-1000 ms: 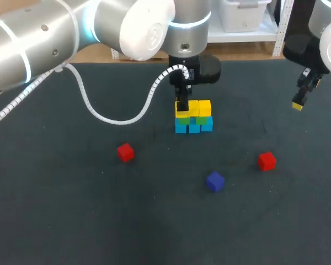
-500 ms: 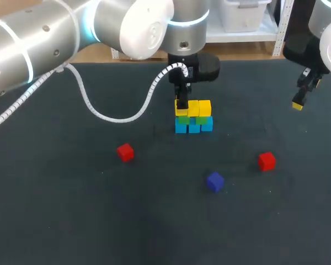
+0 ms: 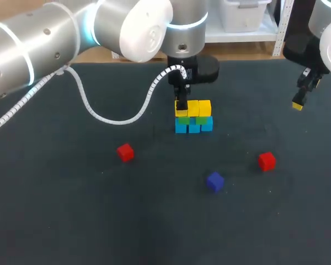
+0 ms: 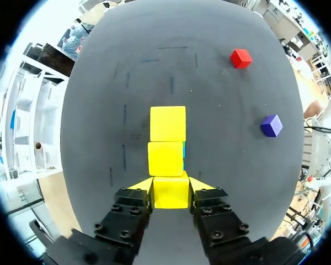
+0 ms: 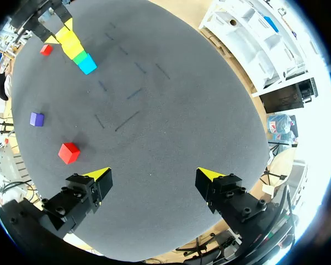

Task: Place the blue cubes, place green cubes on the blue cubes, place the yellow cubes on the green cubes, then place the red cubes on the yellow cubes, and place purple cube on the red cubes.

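Motion almost absent: left gripper [image 4: 171, 185] stays clenched on the yellow cube [image 4: 170, 194] — apparently seated on the stack [image 3: 194, 119]; right gripper [image 5: 154, 175] hangs released; red cubes [image 3: 125, 152] next.

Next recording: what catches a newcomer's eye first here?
The little wall of blue, green and yellow cubes in the middle, with the left gripper shut on its end yellow cube. Two red cubes and a purple cube lie loose in front of it; the right gripper hangs open far to the right.
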{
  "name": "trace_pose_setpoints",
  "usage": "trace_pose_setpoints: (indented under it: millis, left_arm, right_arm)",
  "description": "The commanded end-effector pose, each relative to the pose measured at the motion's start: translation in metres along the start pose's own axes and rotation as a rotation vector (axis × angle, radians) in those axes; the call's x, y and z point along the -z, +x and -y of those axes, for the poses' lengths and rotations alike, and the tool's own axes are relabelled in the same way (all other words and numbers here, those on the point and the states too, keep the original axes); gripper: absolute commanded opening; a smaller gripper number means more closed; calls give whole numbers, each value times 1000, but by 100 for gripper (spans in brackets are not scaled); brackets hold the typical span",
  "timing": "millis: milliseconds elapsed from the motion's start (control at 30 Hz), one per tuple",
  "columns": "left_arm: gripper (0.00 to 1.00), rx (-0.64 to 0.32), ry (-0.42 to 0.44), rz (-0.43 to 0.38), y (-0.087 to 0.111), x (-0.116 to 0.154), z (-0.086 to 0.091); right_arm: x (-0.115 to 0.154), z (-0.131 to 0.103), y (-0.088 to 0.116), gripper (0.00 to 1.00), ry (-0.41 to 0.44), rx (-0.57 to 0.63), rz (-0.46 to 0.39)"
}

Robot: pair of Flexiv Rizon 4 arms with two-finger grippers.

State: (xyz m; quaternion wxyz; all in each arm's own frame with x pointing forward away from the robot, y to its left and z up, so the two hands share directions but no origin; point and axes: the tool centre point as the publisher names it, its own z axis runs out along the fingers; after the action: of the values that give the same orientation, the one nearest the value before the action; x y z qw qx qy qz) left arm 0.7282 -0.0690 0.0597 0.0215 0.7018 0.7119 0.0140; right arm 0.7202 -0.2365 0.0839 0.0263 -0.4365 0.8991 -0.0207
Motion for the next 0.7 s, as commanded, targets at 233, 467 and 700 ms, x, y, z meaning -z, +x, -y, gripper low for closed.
trace_pose_setpoints:
  millis: [233, 467, 700]
  left_arm:
    - [0, -8, 16, -5, -2, -3, -9]
    - [0, -9, 21, -6, -1, -5, -11]
    - [0, -2, 41, 5, 0, -6, -11]
  right_arm:
    - [0, 0, 1, 100, 0, 0, 2]
    - [0, 0, 1, 100, 0, 0, 2]
    - [0, 0, 1, 100, 0, 0, 2]
